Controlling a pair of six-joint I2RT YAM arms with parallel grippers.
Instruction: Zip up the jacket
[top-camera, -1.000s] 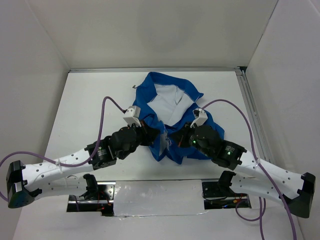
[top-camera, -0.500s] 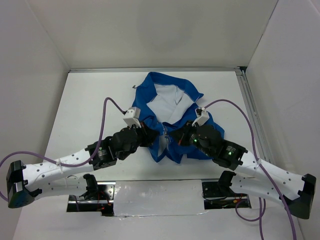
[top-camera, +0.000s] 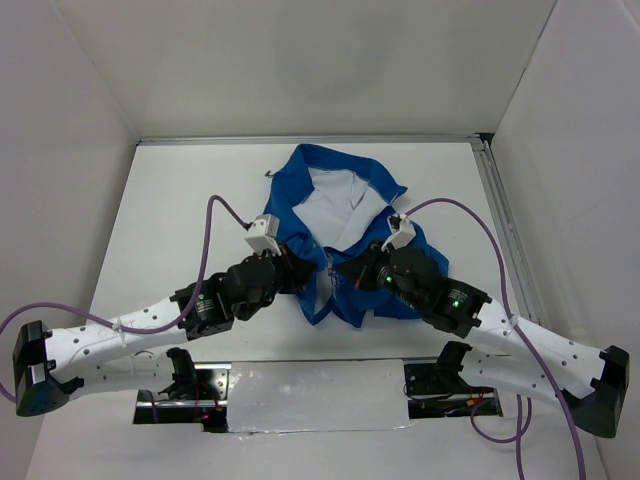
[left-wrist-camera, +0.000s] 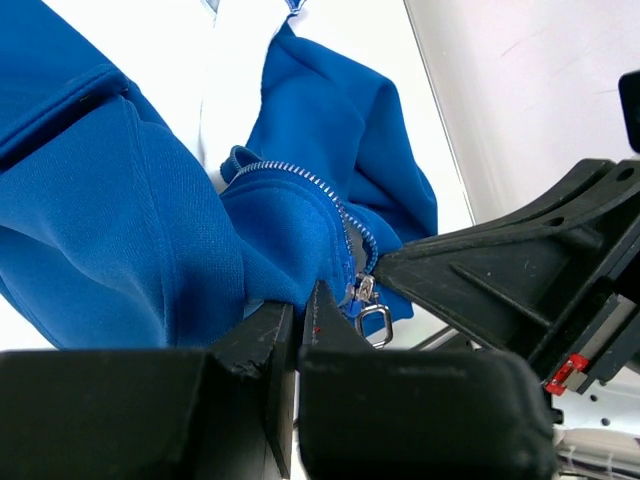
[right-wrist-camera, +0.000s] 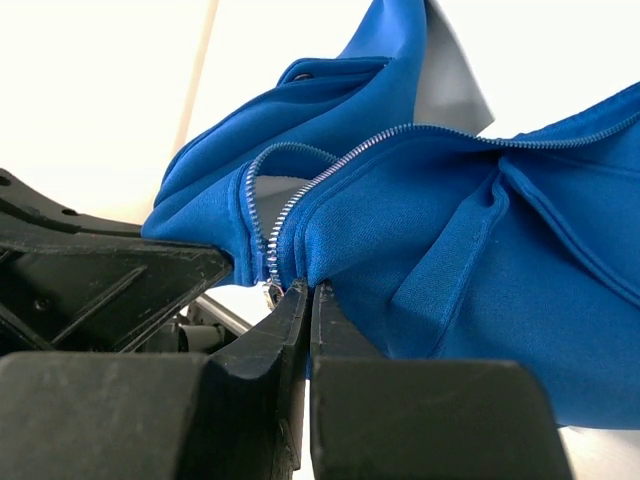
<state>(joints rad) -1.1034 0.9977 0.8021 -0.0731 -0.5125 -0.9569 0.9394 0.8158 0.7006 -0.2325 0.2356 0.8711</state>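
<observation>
We see the left end effector (left-wrist-camera: 296, 318) clamped on the jacket (top-camera: 290, 200) beside its zipper slider (left-wrist-camera: 362, 292). The right end effector (right-wrist-camera: 308, 300) is clamped on the facing zipper edge, above the desk (top-camera: 170, 210).

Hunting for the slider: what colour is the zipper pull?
The zipper pull is silver metal, clearest in the left wrist view.

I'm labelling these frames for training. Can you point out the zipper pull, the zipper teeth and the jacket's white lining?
zipper pull (left-wrist-camera: 373, 320), left wrist view, on its metal ring.
zipper teeth (right-wrist-camera: 400, 133), right wrist view, on the silver row.
white lining (top-camera: 330, 205), top external view, on the middle of the white patch.
</observation>
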